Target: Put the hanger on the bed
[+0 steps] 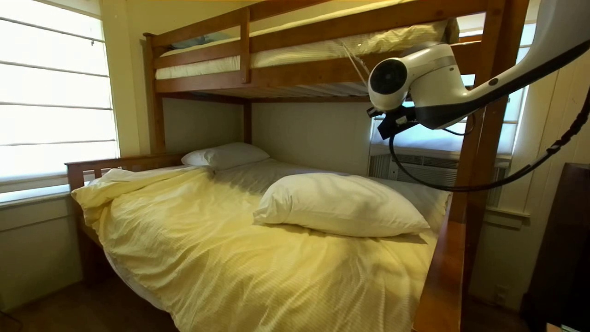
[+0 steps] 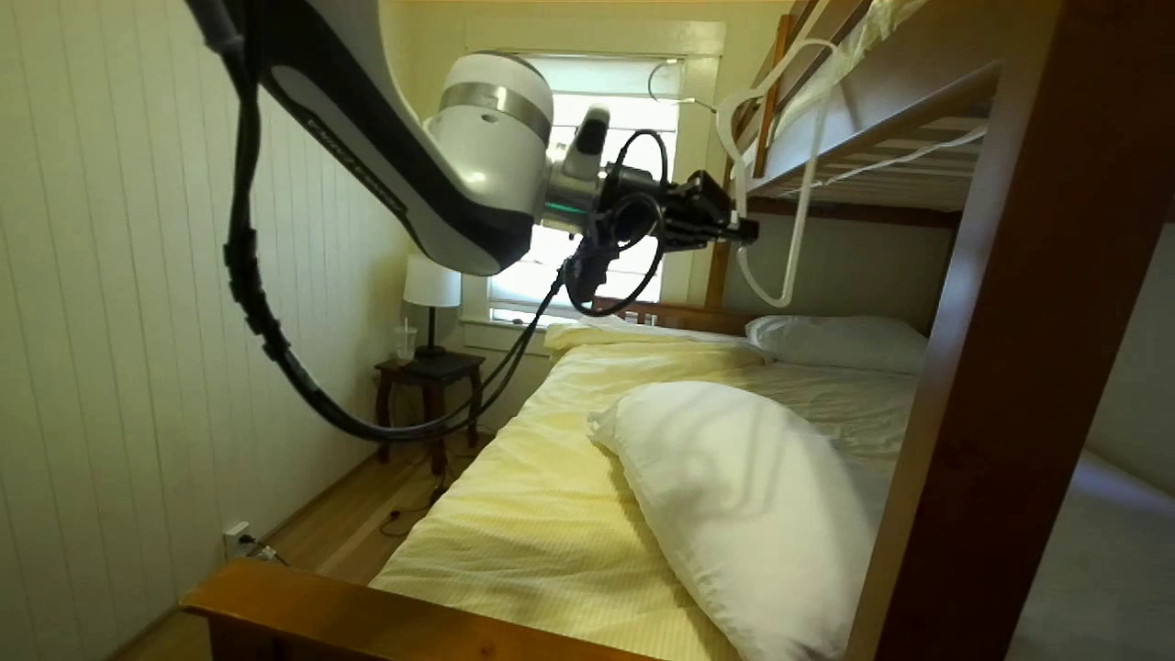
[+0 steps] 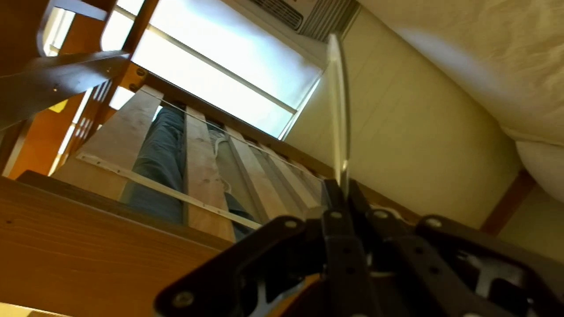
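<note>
The hanger is a thin, pale, triangular loop with a small hook. It hangs tilted in the air in an exterior view (image 2: 803, 202), hook to the upper left, and shows nearly edge-on in an exterior view (image 1: 356, 60) and in the wrist view (image 3: 338, 105). My gripper (image 3: 346, 189) is shut on one side of it; the gripper also shows in an exterior view (image 2: 745, 229). The bed is the lower bunk with a rumpled pale yellow comforter, in both exterior views (image 1: 207, 258) (image 2: 523, 487). Gripper and hanger are well above the bed, apart from it.
The upper bunk's wooden rail (image 1: 304, 74) is close to the hanger. A large white pillow (image 1: 341, 205) lies on the bed; another pillow (image 1: 230, 156) lies farther back. A thick wooden post (image 2: 973, 367) stands at the bed's end. A lamp (image 2: 431, 280) stands by the window.
</note>
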Controlling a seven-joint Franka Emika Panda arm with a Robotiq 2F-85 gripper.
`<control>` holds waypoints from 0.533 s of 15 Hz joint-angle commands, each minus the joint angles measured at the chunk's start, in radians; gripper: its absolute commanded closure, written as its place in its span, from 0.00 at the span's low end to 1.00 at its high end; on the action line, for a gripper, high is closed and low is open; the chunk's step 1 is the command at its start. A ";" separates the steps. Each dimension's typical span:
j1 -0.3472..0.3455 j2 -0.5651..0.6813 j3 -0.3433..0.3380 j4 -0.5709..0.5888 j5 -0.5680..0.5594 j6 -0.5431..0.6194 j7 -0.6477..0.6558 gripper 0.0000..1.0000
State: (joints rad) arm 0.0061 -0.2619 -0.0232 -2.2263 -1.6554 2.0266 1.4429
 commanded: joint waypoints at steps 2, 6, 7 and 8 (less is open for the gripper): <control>0.033 -0.037 0.016 -0.081 -0.004 0.040 -0.024 0.99; 0.051 -0.043 0.034 -0.120 -0.025 0.043 -0.033 0.99; 0.054 -0.048 0.039 -0.143 -0.070 0.059 -0.046 0.99; 0.059 -0.052 0.041 -0.156 -0.085 0.076 -0.069 0.99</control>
State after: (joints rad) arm 0.0536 -0.2688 0.0149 -2.3193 -1.6692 2.0528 1.4211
